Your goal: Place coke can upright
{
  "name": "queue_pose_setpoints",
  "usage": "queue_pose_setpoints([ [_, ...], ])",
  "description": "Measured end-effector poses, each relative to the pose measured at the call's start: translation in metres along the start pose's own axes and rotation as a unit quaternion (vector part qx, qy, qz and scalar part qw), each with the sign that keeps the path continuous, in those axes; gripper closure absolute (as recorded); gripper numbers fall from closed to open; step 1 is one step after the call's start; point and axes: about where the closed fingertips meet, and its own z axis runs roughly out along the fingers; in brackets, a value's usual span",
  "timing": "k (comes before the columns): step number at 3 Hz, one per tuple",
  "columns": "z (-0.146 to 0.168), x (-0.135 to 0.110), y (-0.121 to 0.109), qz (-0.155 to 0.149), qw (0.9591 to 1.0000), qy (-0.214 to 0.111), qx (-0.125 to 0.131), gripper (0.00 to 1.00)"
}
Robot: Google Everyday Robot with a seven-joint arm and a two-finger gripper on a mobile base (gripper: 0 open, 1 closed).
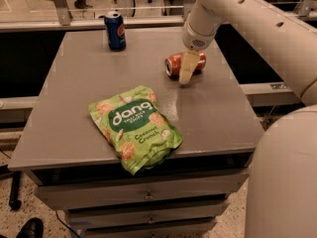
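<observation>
The coke can (173, 63), red-orange with a silver top, lies on its side at the back right of the grey table (213, 113), its top facing left. My gripper (188, 69) reaches down from the white arm (237, 14) and sits at the can's middle, with a cream-coloured part of it in front of the can, hiding its centre. The can rests on the table top.
A blue Pepsi can (115, 30) stands upright at the back left. A green Dang chips bag (134, 128) lies near the front edge, partly overhanging it. The table has drawers below. My white body (285, 182) fills the lower right.
</observation>
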Motion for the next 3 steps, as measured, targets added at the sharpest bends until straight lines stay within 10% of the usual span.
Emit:
queue_pose_setpoints([
  [3,0.0138,-0.012,0.0089,-0.008,0.9993,0.004,-0.036,0.61],
])
